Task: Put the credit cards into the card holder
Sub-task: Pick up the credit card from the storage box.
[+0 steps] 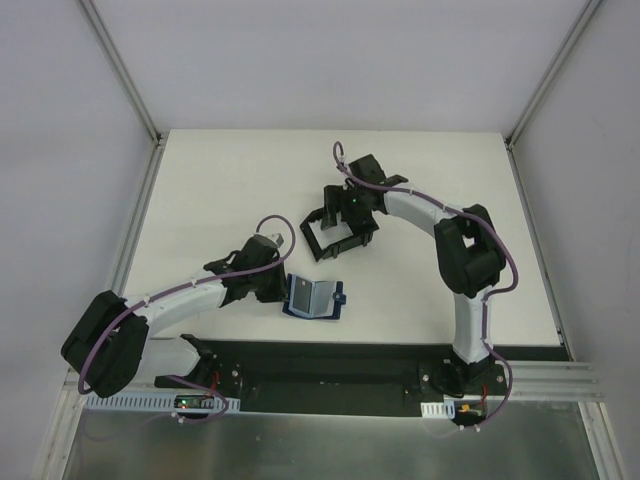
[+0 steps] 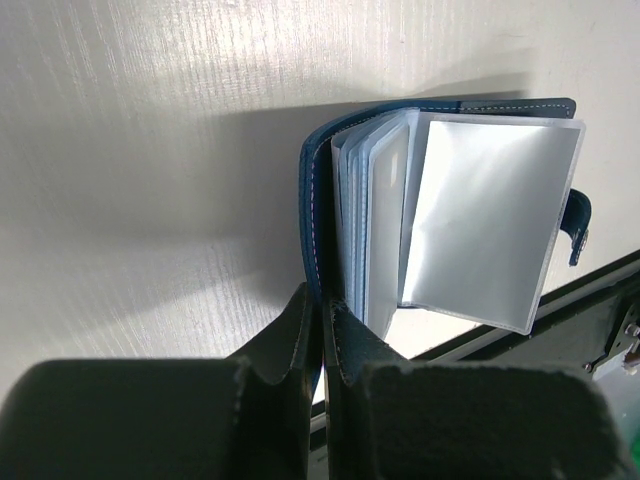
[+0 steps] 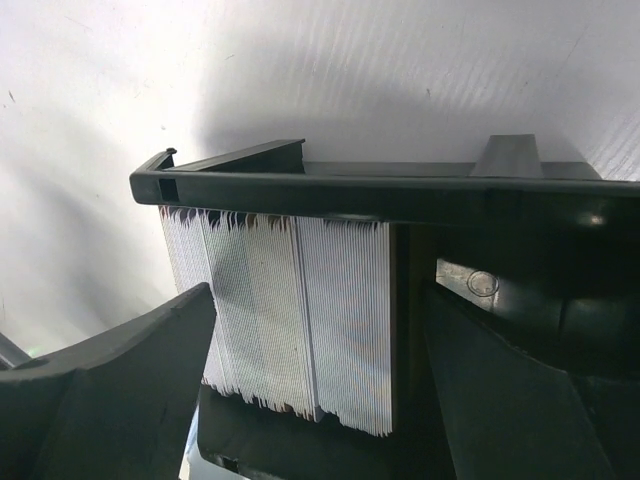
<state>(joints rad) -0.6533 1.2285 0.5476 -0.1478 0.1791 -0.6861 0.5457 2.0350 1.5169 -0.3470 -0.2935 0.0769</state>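
Note:
The card holder (image 1: 312,298) is a navy folding wallet lying open on the white table, with its clear card sleeves (image 2: 480,215) fanned up. My left gripper (image 1: 281,289) is shut on the edge of its blue cover (image 2: 311,215), pinched between the two pads of the left gripper (image 2: 322,303). The credit cards (image 3: 300,320) stand on edge as a thick whitish stack inside a black open-sided box frame (image 3: 350,185). My right gripper (image 3: 320,297) is open, one finger on each side of the stack, with a gap visible only at the right side.
The black box frame (image 1: 336,240) sits mid-table, just beyond the wallet. A black base plate (image 1: 330,370) runs along the near edge, and its rim (image 2: 590,300) lies close beside the wallet. White walls enclose the table.

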